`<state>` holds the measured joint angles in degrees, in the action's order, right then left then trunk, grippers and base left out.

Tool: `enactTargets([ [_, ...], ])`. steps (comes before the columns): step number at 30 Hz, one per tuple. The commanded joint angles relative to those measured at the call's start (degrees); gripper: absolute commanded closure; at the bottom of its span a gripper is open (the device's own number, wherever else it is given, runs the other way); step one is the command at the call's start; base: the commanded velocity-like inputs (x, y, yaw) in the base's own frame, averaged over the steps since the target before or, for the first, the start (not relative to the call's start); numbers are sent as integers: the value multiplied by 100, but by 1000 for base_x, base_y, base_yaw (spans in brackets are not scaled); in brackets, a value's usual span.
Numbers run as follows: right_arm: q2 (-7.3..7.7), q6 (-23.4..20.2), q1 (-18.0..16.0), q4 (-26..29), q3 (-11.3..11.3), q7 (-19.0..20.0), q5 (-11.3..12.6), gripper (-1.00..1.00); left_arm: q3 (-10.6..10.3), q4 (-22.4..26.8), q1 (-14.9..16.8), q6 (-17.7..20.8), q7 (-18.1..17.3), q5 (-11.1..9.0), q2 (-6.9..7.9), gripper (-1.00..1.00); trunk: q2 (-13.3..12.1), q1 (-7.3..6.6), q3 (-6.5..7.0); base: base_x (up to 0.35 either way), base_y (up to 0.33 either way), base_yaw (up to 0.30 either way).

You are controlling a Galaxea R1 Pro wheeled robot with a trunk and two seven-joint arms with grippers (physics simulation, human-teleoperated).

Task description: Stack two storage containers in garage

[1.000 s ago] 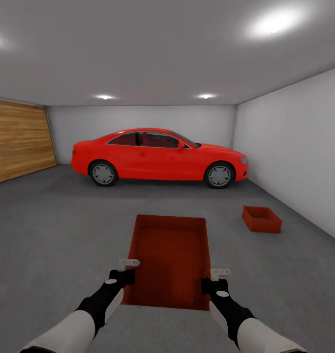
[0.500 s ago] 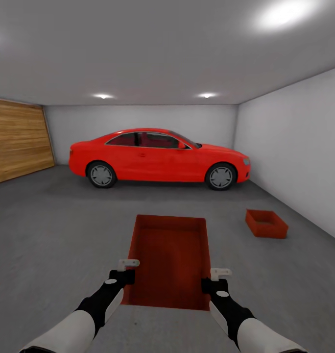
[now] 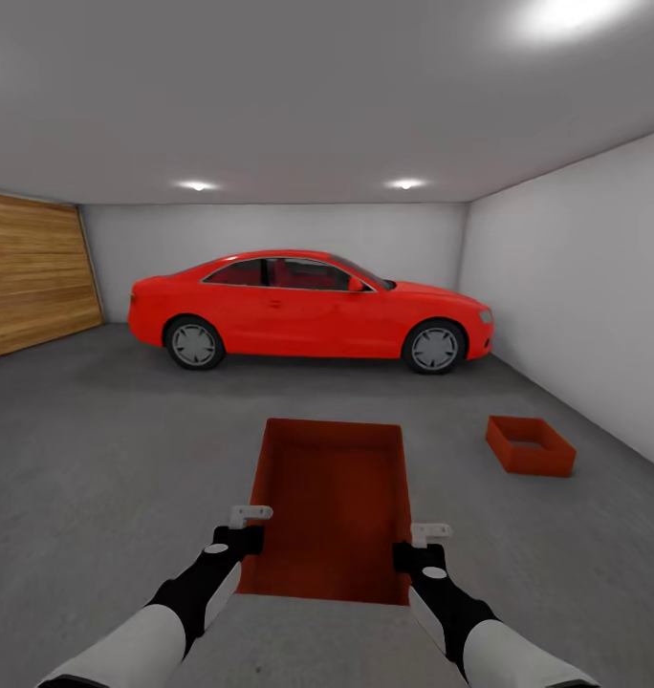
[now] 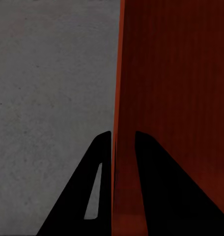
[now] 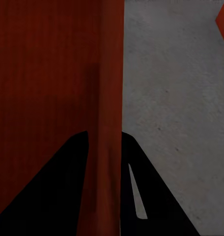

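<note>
My left fingers and right fingers pinch the bin walls; it could slip crooked before reaching the other bin.

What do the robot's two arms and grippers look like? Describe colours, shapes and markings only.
Each forearm is a white shell that narrows into a black wrist with a small pale round mark on top. The left gripper and right gripper end in light grey, flat bracket-like parts. In the wrist views the fingers are black, tapering wedges, one with a narrow slot.

Red car parked ahead; wood-plank door far left.
</note>
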<state>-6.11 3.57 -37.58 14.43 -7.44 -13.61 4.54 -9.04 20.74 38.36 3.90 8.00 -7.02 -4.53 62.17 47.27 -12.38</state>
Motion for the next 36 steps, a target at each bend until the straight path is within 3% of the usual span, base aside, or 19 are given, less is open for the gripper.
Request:
enactTargets([
  [1,4,21,-4,-19,19,-28,117,100,7,28,5,-179,141,52,127,100,5,4,-8,321,0,0],
  [36,4,21,-4,-19,15,-29,117,100,10,26,5,-178,145,52,136,100,5,4,-8,321,0,0],
])
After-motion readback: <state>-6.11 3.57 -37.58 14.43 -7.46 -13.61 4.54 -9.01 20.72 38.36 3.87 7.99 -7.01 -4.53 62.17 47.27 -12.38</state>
